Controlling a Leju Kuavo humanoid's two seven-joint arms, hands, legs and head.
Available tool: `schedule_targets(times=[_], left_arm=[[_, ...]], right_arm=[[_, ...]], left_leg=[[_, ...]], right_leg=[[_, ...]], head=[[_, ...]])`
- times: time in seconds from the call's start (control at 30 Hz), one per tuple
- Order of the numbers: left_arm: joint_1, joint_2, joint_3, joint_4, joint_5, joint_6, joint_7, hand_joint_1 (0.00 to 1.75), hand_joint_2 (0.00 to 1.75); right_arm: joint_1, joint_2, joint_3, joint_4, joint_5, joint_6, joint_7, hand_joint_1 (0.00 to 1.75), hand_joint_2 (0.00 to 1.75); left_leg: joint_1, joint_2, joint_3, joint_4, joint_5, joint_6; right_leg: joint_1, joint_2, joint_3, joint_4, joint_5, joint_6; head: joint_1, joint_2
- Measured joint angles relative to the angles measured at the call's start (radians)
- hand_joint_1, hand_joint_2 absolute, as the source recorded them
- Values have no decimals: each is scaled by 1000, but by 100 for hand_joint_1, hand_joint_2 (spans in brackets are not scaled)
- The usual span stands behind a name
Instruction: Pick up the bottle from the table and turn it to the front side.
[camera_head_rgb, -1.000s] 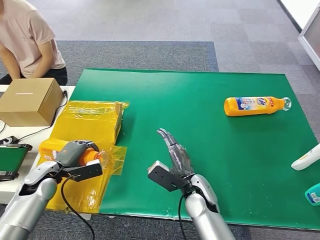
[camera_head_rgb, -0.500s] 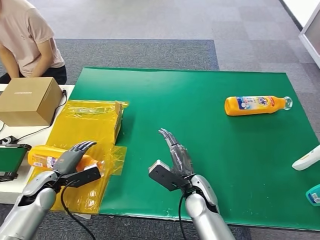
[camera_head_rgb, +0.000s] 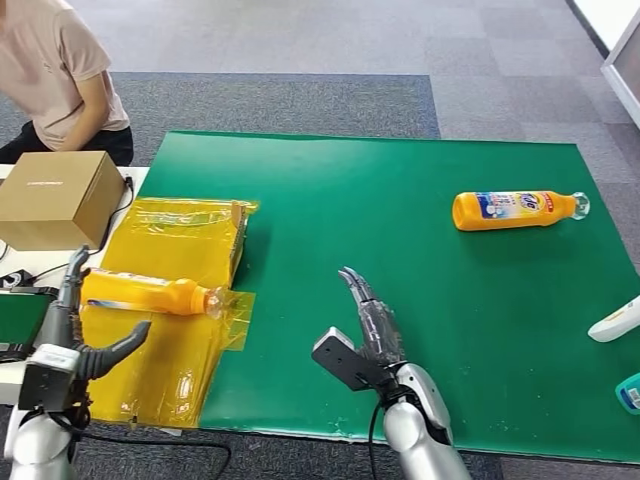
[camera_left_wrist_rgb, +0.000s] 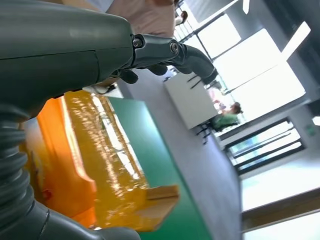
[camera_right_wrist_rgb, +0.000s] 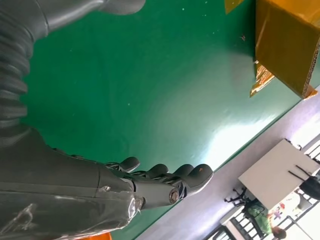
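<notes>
Bottle (camera_head_rgb: 528, 210) lay on its side far across the green table mat (camera_head_rgb: 362, 300), toward the robot's right, its clear cap pointing outward. A second orange bottle (camera_head_rgb: 147, 293) lay on the yellow-wrapped box (camera_head_rgb: 181, 240) at the mat's left edge, cap toward the middle. By the look of it, the left-side one had been dealt with and the left hand had just let go of it, so the step in hand was drawing back.

Right hand (camera_head_rgb: 370, 325) hung above bare mat, well apart from the far bottle, fingers straight and spread, holding nothing. Left hand (camera_head_rgb: 72, 330) sat just beside the near bottle, thumb and fingers splayed wide, gripping nothing.

Fetching the far bottle would call for a long reach forward and right, then closing around the body crosswise.

Orange plastic, glossy, with a blue-and-white label (camera_head_rgb: 513, 205) facing up; round, so it could roll when nudged.
</notes>
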Motion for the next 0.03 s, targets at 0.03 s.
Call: schedule_targets(times=[0.03], left_arm=[[2,-12,13,-15,18,-3,-15,0,175]], right_arm=[[3,0,-2,-5,2,1,3,0,175]], left_leg=[[0,0,0,0,0,0]], right_leg=[[0,0,0,0,0,0]], head=[[0,0]])
